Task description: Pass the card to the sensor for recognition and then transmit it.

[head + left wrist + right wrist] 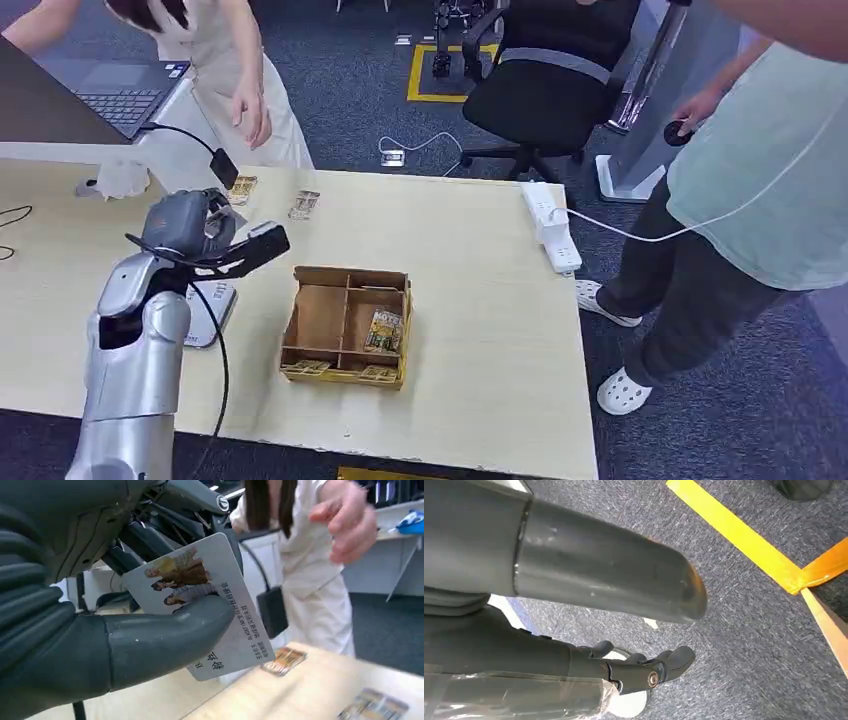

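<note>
While the left hand pinches a card printed "BLACKPINK", the right hand hangs empty, fingers apart.

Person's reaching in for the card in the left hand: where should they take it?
By the free corner with the printed text on the card, sticking out past the thumb of the left hand. The thumb presses the picture half, so come from the open far side.
</note>
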